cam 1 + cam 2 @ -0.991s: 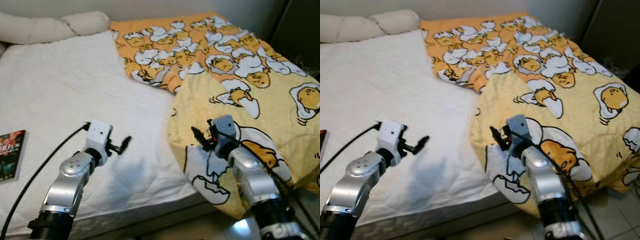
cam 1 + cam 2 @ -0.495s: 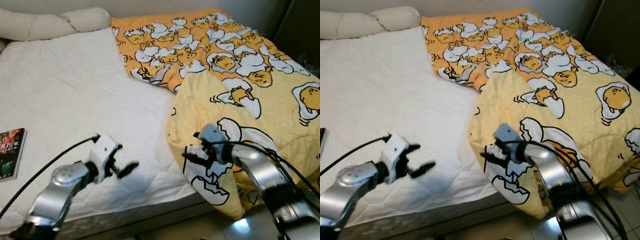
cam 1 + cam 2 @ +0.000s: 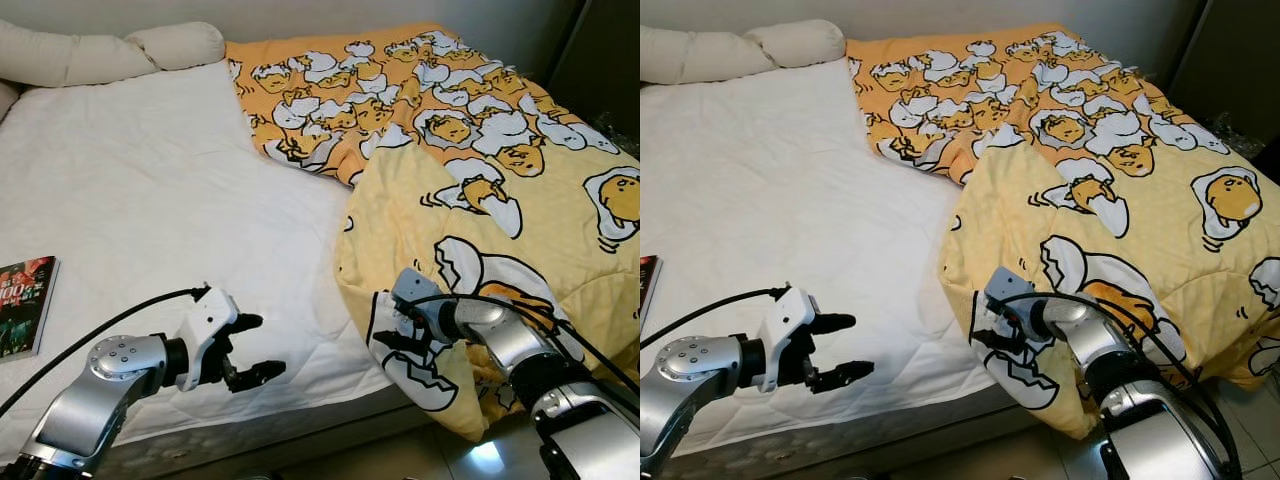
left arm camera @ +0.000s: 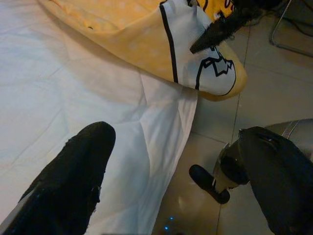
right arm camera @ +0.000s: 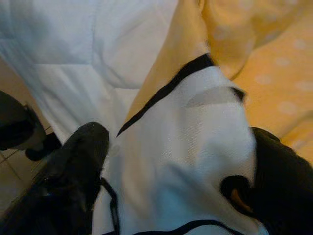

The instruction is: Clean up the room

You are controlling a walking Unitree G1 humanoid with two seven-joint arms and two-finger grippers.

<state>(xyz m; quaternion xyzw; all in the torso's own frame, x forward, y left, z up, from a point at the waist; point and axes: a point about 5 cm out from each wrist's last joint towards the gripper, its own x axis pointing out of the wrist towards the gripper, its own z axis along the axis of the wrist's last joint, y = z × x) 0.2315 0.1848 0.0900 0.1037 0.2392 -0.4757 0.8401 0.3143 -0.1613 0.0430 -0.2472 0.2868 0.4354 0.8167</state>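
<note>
So I'm standing at the near edge of a bed with a white quilted mattress cover [image 3: 150, 200]. The thing I'm dealing with is the yellow-orange blanket printed with cartoon egg characters [image 3: 480, 170]. It covers the right half of the bed, bunched up from the far right down to the near right corner, where its edge hangs off the bed toward the tiled floor [image 4: 234, 142].

My right pincer [image 3: 402, 328] is right at that near hanging part of the blanket, on a white eggshell patch with a black outline. From the wrist camera, the fingers [image 5: 73, 166] are spread wide with that white patch of fabric sitting between them; the cloth is up against the pincer, but I wouldn't call it gripped.

My left pincer [image 3: 250, 349] is out over the near part of the bare mattress cover, left of the blanket and clearly apart from it, pointing right toward the blanket's edge. It's wide open too, nothing between the fingers [image 4: 73, 181]. In its wrist view the yellow blanket corner with the eggshell print lies just ahead, draped over the white cover's edge, floor tiles below.

Other stuff: a long cream bolster pillow [image 3: 100, 50] lies along the far left end of the bed, and a dark-covered book [image 3: 22, 305] sits flat near the left edge of the bed, well away from both pincers.
</note>
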